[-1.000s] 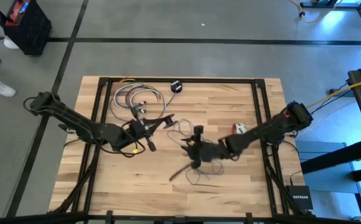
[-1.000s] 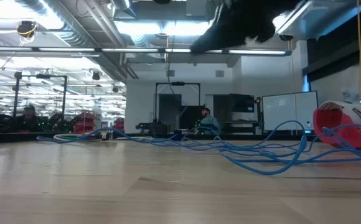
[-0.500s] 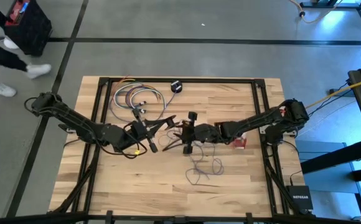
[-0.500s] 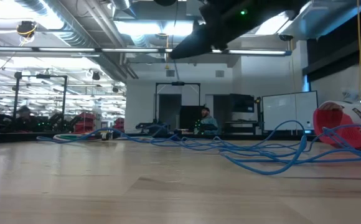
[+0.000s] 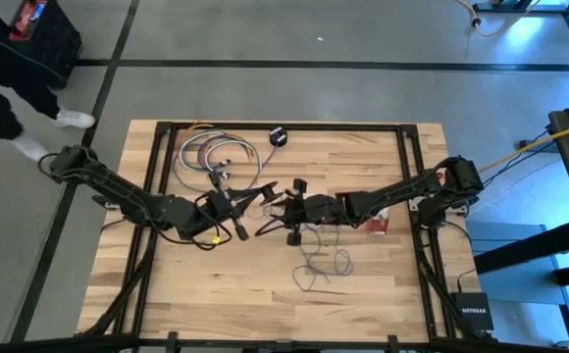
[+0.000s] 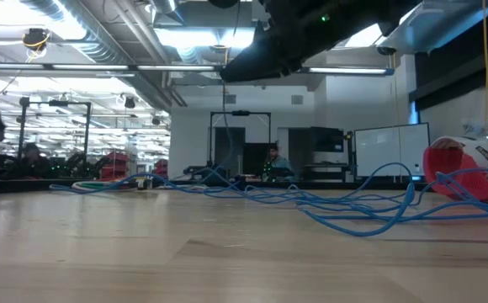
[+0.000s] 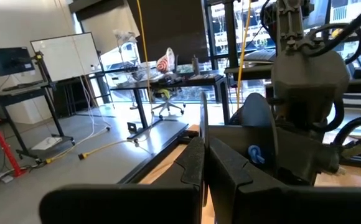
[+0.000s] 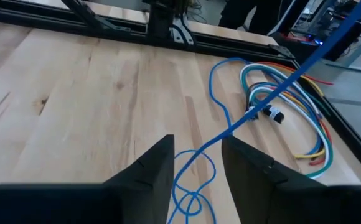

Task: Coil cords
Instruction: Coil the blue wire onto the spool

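The thin blue cord (image 8: 274, 92) rises taut off the table, out of the right wrist view; its slack loops (image 5: 316, 263) lie on the wood nearer the front. My left gripper (image 5: 268, 186) is shut at mid-table, level. Facing it, my right gripper (image 5: 286, 208) is open, and the cord runs down between its fingers (image 8: 155, 165); whether it touches them does not show. The black puck (image 5: 278, 135) lies at the far edge. The red-and-white bundle (image 5: 377, 224) lies partly under the right arm. My left gripper is shut on the blue cord, judged by the taut run (image 8: 320, 46) that climbs toward it. Its own fingers (image 7: 193, 163) hide the place of contact. The fingers point level toward the table's right. Below, the cord drops to the table and goes slack.
A coil of coloured cords (image 5: 216, 155) lies at the far left of the table, also seen in the right wrist view (image 8: 305, 134). A black frame rail (image 5: 402, 157) borders the wood. A person walks past the table's far left corner (image 5: 10, 88).
My right gripper has swung from nearer the table's front toward the far edge and the left gripper, rolling as it went. The cord now runs between its fingers. The loops on the table have settled. The person at the far left has walked on.
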Action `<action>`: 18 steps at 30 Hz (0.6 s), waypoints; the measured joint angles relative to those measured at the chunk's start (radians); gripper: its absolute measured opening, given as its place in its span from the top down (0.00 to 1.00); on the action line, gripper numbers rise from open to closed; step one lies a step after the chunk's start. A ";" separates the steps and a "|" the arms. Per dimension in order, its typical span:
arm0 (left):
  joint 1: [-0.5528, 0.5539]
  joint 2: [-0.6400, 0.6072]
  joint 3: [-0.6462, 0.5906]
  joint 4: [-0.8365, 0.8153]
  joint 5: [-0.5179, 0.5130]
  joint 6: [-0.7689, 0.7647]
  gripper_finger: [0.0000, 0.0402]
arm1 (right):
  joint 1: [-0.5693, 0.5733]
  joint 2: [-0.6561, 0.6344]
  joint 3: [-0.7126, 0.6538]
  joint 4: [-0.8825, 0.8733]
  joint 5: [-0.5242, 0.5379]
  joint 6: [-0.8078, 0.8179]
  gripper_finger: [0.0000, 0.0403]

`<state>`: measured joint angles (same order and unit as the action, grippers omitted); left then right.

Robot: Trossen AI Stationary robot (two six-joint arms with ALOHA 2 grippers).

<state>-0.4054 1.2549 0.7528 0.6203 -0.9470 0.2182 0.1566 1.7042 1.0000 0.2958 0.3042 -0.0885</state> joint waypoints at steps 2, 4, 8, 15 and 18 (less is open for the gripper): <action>0.000 0.000 0.000 0.001 0.000 -0.006 0.99 | 0.000 0.000 0.000 0.009 0.000 0.006 0.72; 0.000 0.000 0.000 0.001 0.000 -0.006 0.98 | -0.002 0.000 0.000 0.023 0.021 0.005 0.78; 0.000 0.000 0.000 0.001 0.000 -0.006 0.99 | -0.002 0.000 0.000 0.045 0.048 0.002 0.93; 0.000 0.000 0.000 0.001 0.000 -0.010 0.99 | 0.000 0.000 0.000 0.053 0.051 -0.017 0.96; 0.000 0.000 0.000 0.001 0.000 -0.010 0.98 | 0.000 0.000 0.000 0.045 0.051 -0.024 0.98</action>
<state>-0.4049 1.2549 0.7528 0.6216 -0.9470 0.2085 0.1566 1.7042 1.0000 0.3411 0.3553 -0.1127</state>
